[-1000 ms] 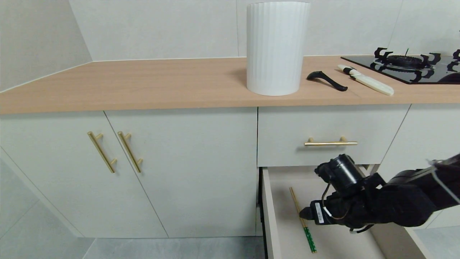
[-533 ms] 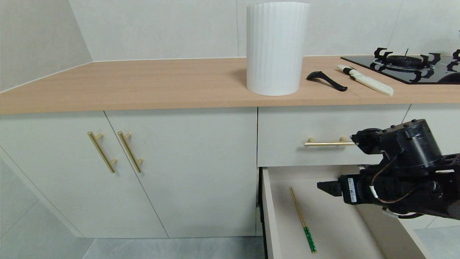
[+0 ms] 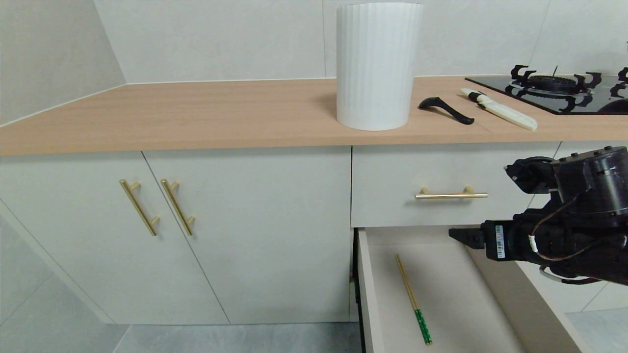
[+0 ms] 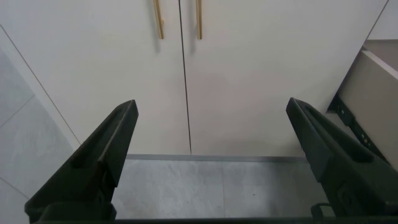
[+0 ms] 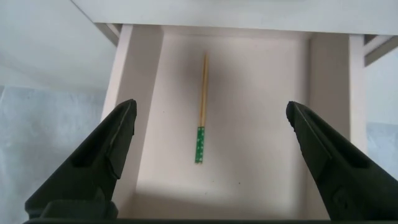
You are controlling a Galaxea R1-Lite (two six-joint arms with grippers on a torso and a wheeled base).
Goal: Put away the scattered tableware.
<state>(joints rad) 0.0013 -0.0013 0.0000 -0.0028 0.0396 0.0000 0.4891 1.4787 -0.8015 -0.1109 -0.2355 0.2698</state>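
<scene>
The chopsticks (image 3: 413, 300) are laid in the open drawer (image 3: 369, 289) below the right gripper (image 3: 458, 234), which is held wide and empty; the knife (image 3: 500, 109) and black utensil (image 3: 445, 109) are left slantwise on the counter (image 3: 196, 113) above it, judged nearer this arm than the wide-spread left gripper (image 4: 211, 107).

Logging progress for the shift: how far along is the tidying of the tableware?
Done: the chopsticks lie in the open drawer. In hand: nothing; the right gripper hovers open above that drawer. Left: the black utensil and white knife lie on the countertop, and the drawer probably wants closing afterwards.
</scene>
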